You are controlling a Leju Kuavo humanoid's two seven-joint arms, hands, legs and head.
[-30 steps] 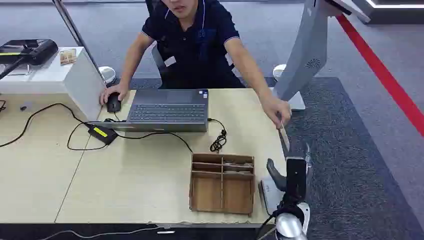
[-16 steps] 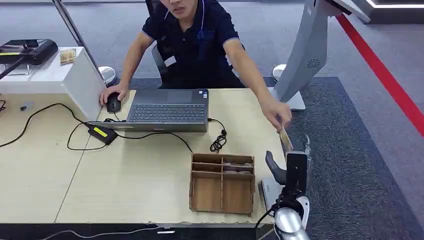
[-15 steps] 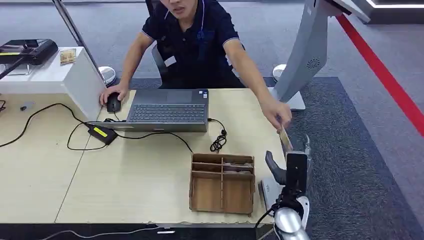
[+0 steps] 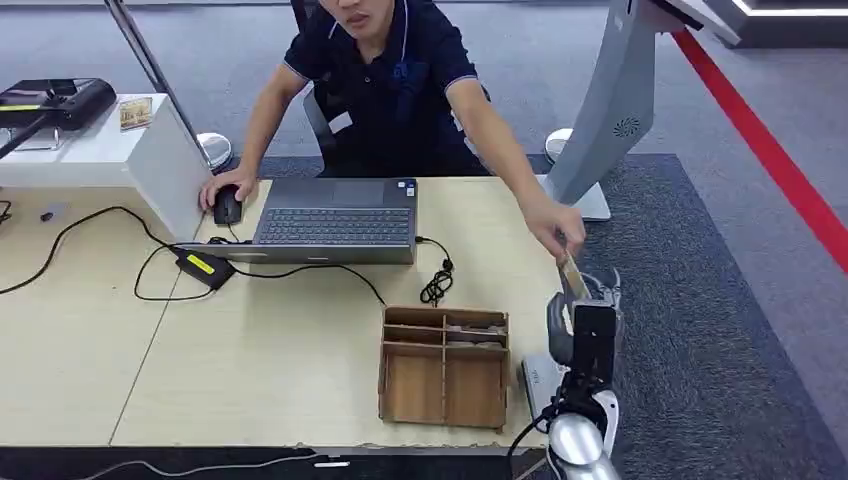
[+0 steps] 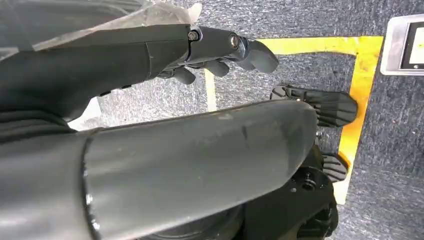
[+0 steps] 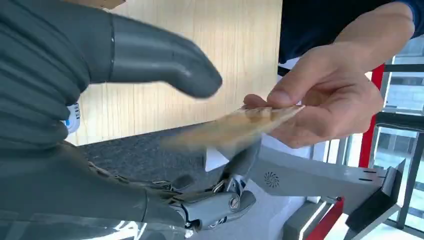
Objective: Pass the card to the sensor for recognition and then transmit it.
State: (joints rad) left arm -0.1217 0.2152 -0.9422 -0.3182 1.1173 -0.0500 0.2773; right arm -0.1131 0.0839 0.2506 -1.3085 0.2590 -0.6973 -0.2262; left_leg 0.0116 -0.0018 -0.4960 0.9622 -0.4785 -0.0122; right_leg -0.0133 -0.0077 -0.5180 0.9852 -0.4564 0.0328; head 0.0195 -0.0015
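A person across the table pinches a tan card (image 4: 570, 275) and holds it down into my right hand (image 4: 585, 320), which is raised off the table's right front corner. In the right wrist view the blurred card (image 6: 240, 125) lies between my grey thumb (image 6: 165, 60) and my darker fingers (image 6: 240, 155), with a gap still showing under the thumb. The person's hand (image 6: 325, 100) keeps hold of its far end. A flat white sensor (image 4: 535, 385) lies at the table edge below my hand. My left hand (image 5: 220, 50) hangs over the floor, fingers apart and holding nothing.
A wooden divided box (image 4: 445, 365) stands just left of the sensor. A laptop (image 4: 335, 220), a coiled black cable (image 4: 436, 285) and a power brick (image 4: 205, 267) lie farther back. A grey kiosk stand (image 4: 610, 110) rises at the back right over dark carpet.
The person has lowered the card further into my right hand, which rose slightly. My thumb has swung in toward the card.
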